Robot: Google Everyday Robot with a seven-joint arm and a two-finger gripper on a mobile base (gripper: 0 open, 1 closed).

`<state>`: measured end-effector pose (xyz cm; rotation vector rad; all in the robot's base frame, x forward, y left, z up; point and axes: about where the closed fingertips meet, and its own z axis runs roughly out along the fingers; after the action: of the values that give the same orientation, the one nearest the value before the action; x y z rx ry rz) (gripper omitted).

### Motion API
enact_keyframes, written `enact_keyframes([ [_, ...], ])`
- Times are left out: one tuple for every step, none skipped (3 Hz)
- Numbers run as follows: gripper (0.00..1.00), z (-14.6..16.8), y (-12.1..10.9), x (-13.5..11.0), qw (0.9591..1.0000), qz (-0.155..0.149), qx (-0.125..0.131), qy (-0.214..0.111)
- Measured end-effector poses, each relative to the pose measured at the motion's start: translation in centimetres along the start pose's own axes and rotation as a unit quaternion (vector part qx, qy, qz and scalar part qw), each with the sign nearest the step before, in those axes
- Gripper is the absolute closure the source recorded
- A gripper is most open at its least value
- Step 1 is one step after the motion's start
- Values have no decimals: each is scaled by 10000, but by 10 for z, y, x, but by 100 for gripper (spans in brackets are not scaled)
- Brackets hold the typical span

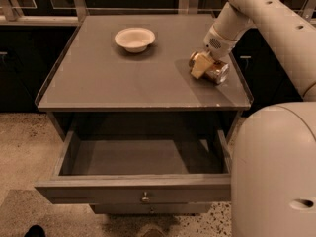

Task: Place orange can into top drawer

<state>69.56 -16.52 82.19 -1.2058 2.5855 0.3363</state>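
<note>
Grey cabinet top (pixel 108 78) is carrying a white bowl (pixel 135 37), with the orange can (pixel 215 72) lying sideways near its right edge. The gripper (pixel 201 65) is sitting on the can; I cannot tell its grip. A firm hold before lifting, then carrying forward over the open top drawer (pixel 133 187), seems wise.

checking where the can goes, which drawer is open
The top drawer, pulled out with its inside showing; the lower drawer beneath is shut. The end effector is at the orange can on the cabinet top.
</note>
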Motion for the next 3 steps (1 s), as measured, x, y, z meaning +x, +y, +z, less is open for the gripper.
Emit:
enact_keyframes([
  [100,0,0,0,10000,0,0,0],
  [100,0,0,0,10000,0,0,0],
  [100,-9,1,-3,10000,0,0,0],
])
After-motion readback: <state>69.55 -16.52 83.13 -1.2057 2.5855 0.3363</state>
